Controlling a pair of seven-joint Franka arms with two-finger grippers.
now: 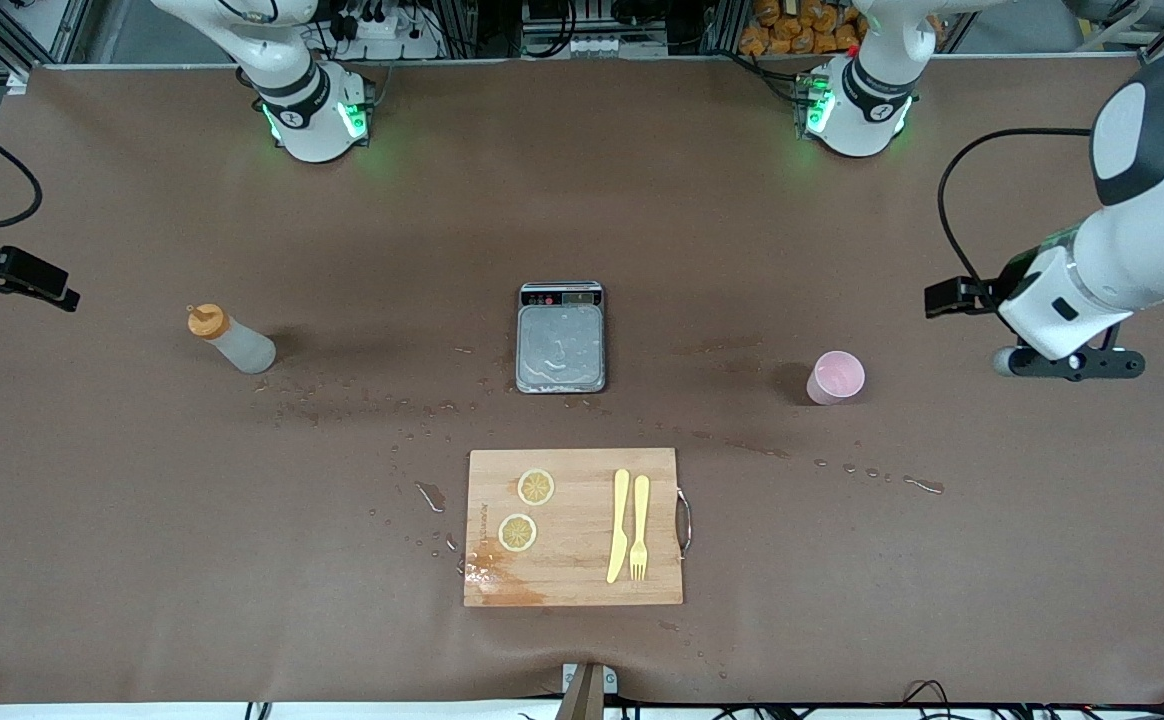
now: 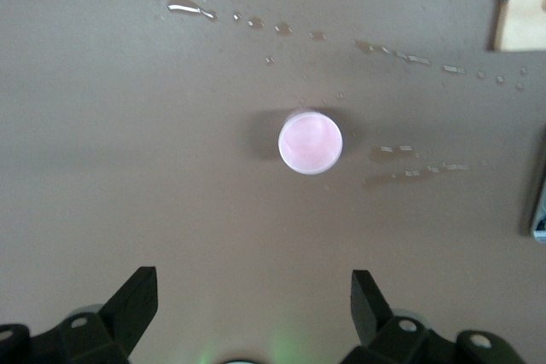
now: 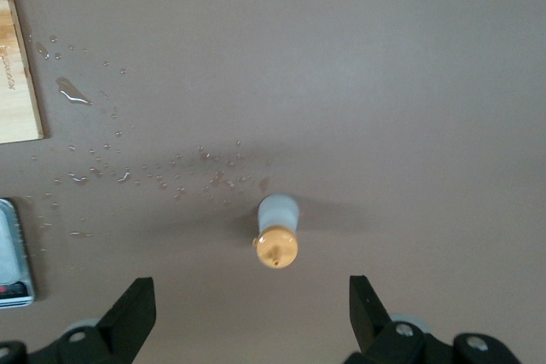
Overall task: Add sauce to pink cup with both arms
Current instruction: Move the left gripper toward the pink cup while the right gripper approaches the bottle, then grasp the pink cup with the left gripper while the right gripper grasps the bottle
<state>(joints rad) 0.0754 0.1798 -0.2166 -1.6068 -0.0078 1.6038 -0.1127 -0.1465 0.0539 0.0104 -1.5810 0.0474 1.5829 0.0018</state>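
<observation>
sauce and pink cup stand well apart.

A wide table covered in brown matting fills nearly the whole frame. Along the top edge runs a metal frame with cables, and orange items sit at upper right.

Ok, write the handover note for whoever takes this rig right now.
Left gripper: open, empty, up in the air at the left arm's end of the table, looking down on the pink cup.
Right gripper: open, empty, up in the air over the sauce bottle.
Bottle stands upright at the right arm's end; cup stands upright at the left arm's end; the scale sits between them.
Done: nothing gripped yet.
Left: grip bottle and cup, squeeze sauce into the cup.
</observation>
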